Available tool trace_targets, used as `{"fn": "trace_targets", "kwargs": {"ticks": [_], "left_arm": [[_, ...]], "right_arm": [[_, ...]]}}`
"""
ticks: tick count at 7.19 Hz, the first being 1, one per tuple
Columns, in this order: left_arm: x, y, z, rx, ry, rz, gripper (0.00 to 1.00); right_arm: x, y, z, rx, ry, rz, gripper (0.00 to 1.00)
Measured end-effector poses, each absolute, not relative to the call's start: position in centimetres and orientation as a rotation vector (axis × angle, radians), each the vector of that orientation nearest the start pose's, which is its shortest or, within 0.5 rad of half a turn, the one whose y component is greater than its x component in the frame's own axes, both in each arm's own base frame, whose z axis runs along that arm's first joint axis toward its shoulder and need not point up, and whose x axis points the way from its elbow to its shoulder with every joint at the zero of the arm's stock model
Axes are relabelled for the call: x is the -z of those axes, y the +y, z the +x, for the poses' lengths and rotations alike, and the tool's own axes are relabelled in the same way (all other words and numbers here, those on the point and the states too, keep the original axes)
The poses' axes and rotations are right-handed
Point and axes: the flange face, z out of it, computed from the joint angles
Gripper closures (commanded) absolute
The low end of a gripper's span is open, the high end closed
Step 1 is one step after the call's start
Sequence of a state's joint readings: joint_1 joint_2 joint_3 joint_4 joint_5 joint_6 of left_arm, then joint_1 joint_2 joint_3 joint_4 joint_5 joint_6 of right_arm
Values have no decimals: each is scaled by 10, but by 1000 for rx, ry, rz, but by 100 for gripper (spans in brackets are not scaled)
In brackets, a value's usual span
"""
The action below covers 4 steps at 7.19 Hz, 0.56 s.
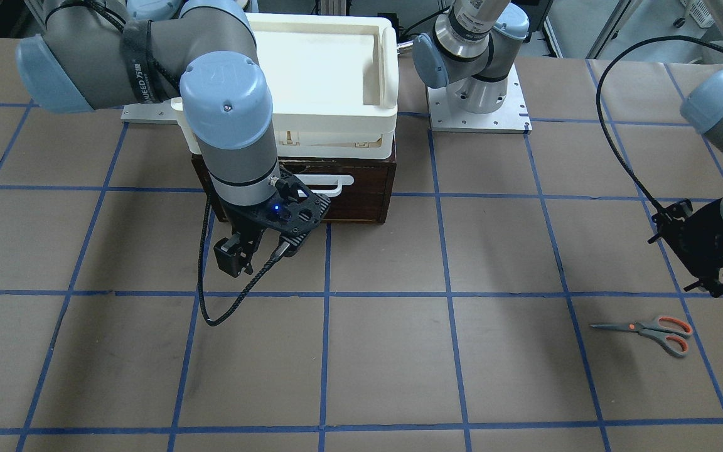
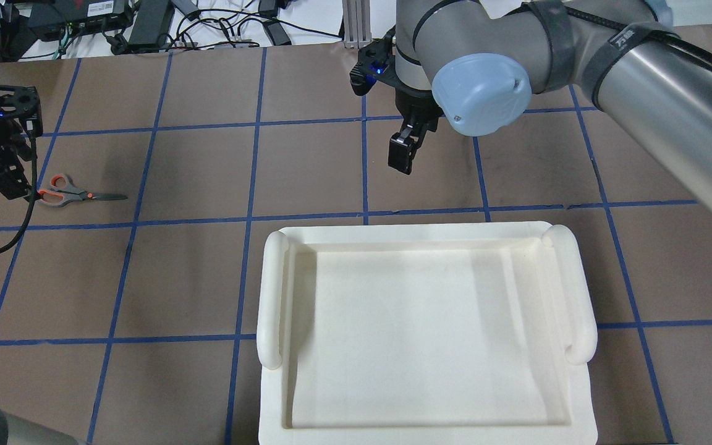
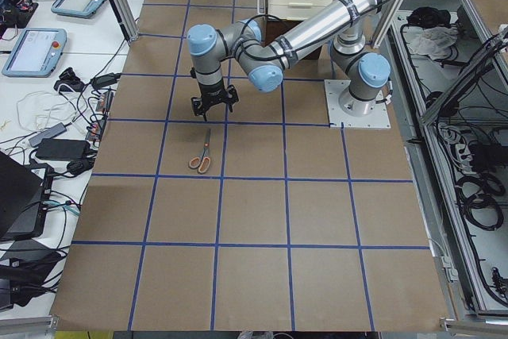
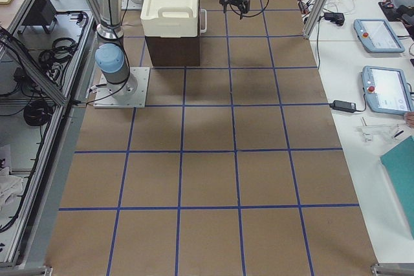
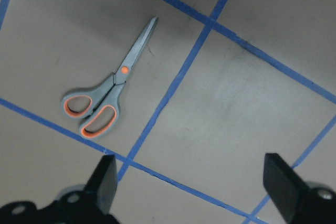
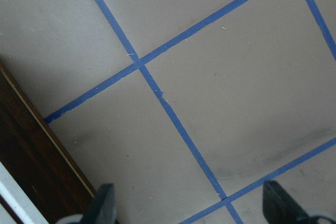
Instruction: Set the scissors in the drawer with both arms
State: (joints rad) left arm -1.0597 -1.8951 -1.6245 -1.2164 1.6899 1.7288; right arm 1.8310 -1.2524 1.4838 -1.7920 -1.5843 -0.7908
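brown gridded tabletop [image 2: 207,278] holds the scissors [image 2: 75,195] flat, well apart from the drawer [image 1: 361,188], blades aimed toward mid-table, handle end just beside the left gripper [image 5: 193,182], which hovers wide open and empty.

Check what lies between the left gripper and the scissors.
Only bare table paper crossed by a blue tape line, seen in the left wrist view; the open left gripper hovers clear of the scissors.

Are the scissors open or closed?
Closed. The scissors lie flat on the table with both blades pressed together into one point.
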Motion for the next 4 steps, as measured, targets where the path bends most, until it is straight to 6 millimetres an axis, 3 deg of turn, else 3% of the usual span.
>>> {"fn": "trace_targets", "kwargs": {"ticks": [4], "left_arm": [[-242,-601,216,-203,2407,2046,0]], "right_arm": [[-376,-541,305,-84,2601,-1782,0]]}}
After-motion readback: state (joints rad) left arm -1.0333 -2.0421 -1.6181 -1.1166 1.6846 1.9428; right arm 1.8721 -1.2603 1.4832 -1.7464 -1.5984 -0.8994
